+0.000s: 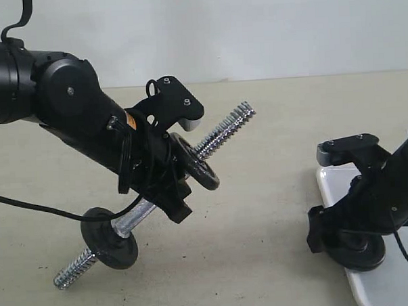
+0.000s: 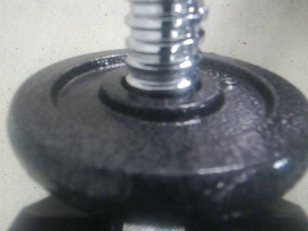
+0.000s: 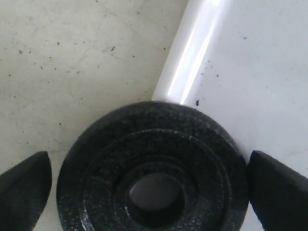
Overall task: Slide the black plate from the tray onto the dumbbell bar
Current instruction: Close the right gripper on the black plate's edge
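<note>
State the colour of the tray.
The flat rectangular tray is glossy white, best in right wrist view.

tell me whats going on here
The left gripper holds the dumbbell bar tilted above the table, with an upper disc and a lower disc already on it. The right gripper is open, its fingers either side of the black plate, which lies flat at the edge of the tray. That plate is not yet picked up.

We see the tray point(image 3: 192, 62) as glossy white, perhaps plastic. The black plate point(image 3: 159, 139) looks like pebbly, dull cast metal. The dumbbell bar point(image 1: 223, 132) gleams chrome, coarsely threaded. The table point(image 1: 274, 211) is matt and speckled.
</note>
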### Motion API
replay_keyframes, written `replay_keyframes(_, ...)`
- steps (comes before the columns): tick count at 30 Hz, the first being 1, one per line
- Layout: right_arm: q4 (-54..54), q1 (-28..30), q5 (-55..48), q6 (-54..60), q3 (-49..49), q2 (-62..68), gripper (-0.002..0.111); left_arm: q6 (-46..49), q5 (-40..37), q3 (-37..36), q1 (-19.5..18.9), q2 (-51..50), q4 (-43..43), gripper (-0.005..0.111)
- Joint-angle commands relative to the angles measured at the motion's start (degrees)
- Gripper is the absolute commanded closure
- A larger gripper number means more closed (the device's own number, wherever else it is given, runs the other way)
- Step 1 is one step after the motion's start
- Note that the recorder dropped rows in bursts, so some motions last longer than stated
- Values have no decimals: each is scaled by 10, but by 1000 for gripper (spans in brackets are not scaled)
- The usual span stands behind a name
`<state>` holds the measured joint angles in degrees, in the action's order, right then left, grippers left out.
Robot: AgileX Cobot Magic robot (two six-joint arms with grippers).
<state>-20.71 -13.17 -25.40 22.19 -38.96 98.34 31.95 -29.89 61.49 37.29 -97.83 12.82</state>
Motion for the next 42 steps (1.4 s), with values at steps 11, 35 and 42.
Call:
replay_keyframes(11,-11,0,-50,-21,45,21,3,3,43,15,0,34,17,102)
replay_keyframes(35,34,0,-60,-52,45,21,3,7,41,15,0,34,17,102)
replay_keyframes(42,37,0,-59,-52,45,21,4,7,41,15,0,34,17,102)
